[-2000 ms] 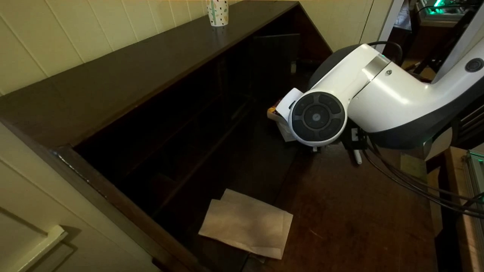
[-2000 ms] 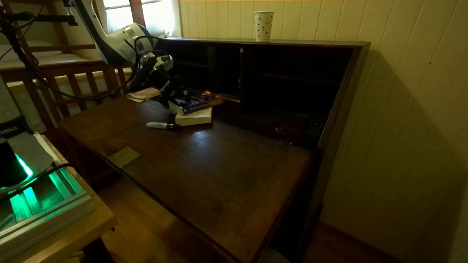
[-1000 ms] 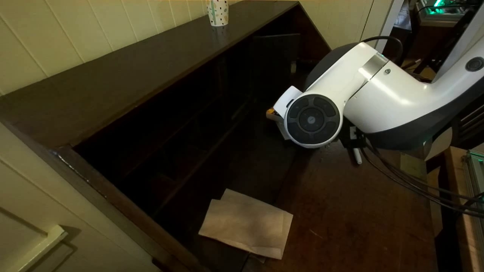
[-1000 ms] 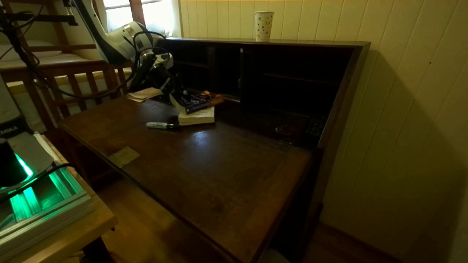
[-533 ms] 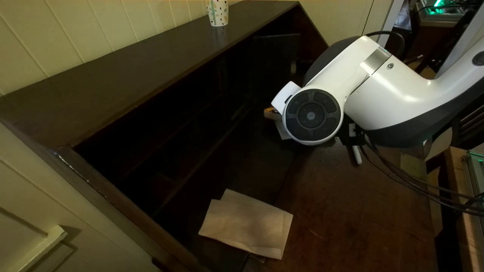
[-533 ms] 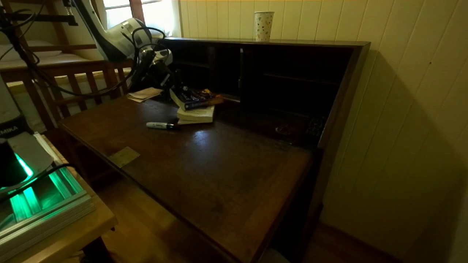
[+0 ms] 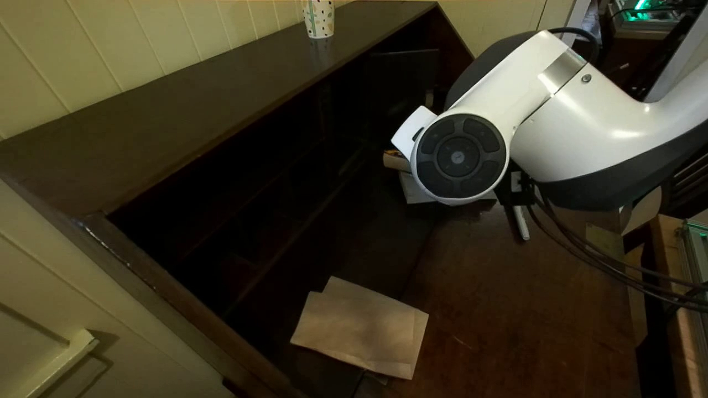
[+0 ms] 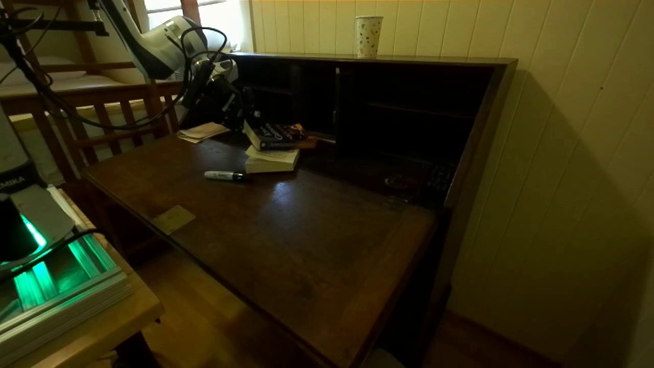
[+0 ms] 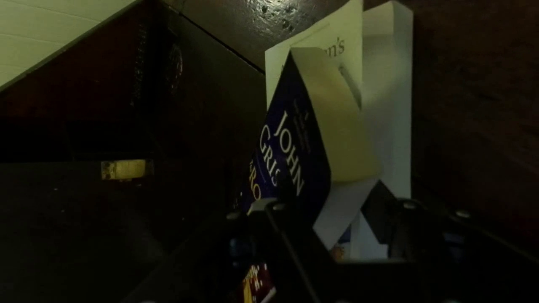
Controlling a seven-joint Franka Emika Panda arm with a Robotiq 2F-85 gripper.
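Navy blue with white letters, the top book [image 9: 290, 155] lies tilted in the middle of the wrist view, its yellowish pages turned to the right. The jaws enter from the bottom of that view, part way apart and clamped on the near end of the top book, one at the cover, one at the back. Under it a cream lower book [image 9: 386, 105] reaches to the upper right; whether the two books touch, I cannot tell. In an exterior view they sit left of centre on the brown desk [image 8: 306, 230], with a marker [image 8: 219, 176] near them, to the lower left. The white arm [image 7: 575, 119] fills the upper right in an exterior view; tan paper [image 7: 362, 326] lies at the bottom middle there. A cup [image 8: 368, 37] stands upright on the hutch [image 7: 193, 116], near the top of both exterior views.
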